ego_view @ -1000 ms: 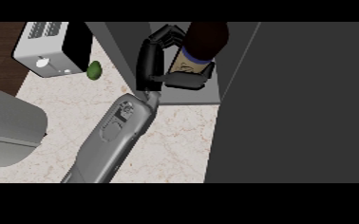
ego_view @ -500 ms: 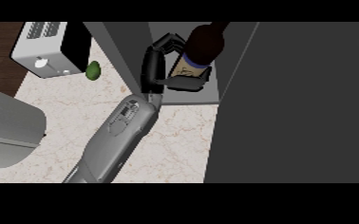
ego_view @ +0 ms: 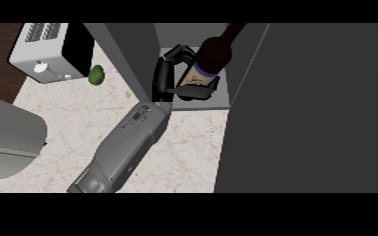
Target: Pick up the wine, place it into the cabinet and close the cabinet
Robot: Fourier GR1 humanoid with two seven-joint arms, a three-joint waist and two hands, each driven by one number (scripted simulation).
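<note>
The wine bottle (ego_view: 214, 55) is dark with a pale label and a blue band. It stands tilted inside the open cabinet (ego_view: 171, 34), its neck pointing to the upper right. My left hand (ego_view: 161, 75) reaches into the cabinet from the lower left and is shut on the bottle. Its fingers curl round the far side and the thumb lies across the label. The bottle's base is hidden behind the thumb. The cabinet's door (ego_view: 310, 105) is a large dark grey panel standing open on the right. My right hand does not show.
A silver toaster (ego_view: 48, 50) stands at the upper left with a small green fruit (ego_view: 97, 74) beside it. A grey rounded object (ego_view: 18, 140) sits at the left edge. Marbled counter (ego_view: 184, 145) lies under my forearm.
The bottle's neck has swung toward the upper right. My left hand has shifted slightly toward me and stays closed round the bottle.
</note>
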